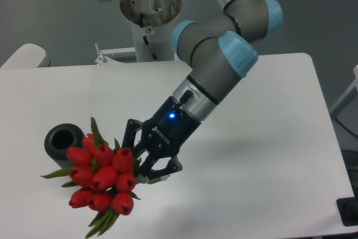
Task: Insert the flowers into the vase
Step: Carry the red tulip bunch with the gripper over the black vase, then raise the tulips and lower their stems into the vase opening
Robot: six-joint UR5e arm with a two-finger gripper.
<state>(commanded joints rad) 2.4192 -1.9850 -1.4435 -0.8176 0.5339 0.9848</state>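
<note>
Gripper [146, 159] clamps the tulip bunch [102, 176], carried off the table. Vase [60, 140] stands beyond the blooms, partly hidden, hole empty. Grasp done; alignment and insertion remain.

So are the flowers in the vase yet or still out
Out. The flowers hang in the gripper, overlapping the vase; its round hole looks empty.

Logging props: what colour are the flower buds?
Red, with green leaves; the flowers show clearly in the fixed camera view.
</note>
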